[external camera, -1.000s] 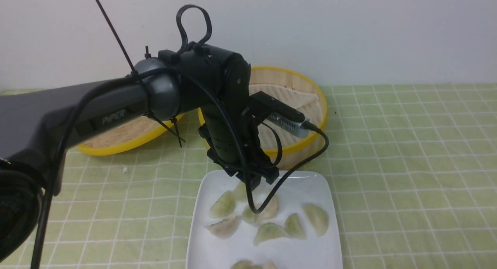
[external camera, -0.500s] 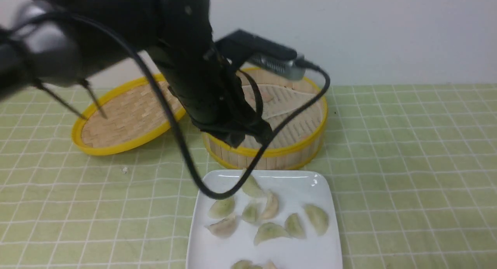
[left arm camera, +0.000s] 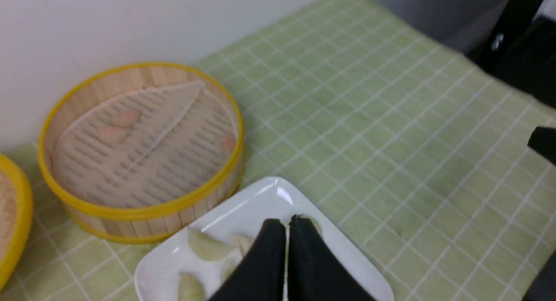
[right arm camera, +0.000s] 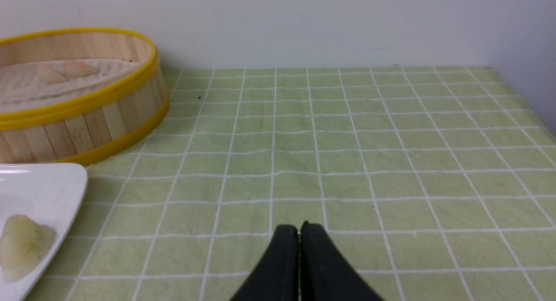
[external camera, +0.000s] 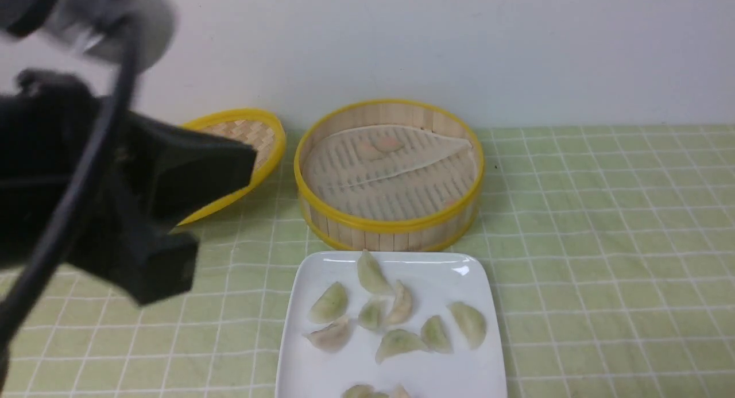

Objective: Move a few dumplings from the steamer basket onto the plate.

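Observation:
Several pale green dumplings [external camera: 396, 342] lie on the white square plate [external camera: 459, 375] at the front. Behind it stands the steamer basket [external camera: 390, 237]; its paper liner holds a few pinkish dumplings. My left arm [external camera: 115, 203] is a blurred black mass at the left, raised off the table. In the left wrist view my left gripper [left arm camera: 286, 223] is shut and empty, high above the plate [left arm camera: 243, 210] and its dumplings [left arm camera: 206, 246]. My right gripper [right arm camera: 299, 227] is shut and empty over the cloth, right of the plate [right arm camera: 43, 188] and basket [right arm camera: 87, 127].
The shallow woven lid [external camera: 252, 134] leans left of the basket, partly behind my left arm. A green checked cloth [external camera: 603, 243] covers the table up to the white wall. A dark frame [left arm camera: 525, 44] stands past the table's right edge.
My left arm has lifted off the plate and swung up and back to the left. Its gripper has shut empty. A dumpling stays at the plate's far edge.

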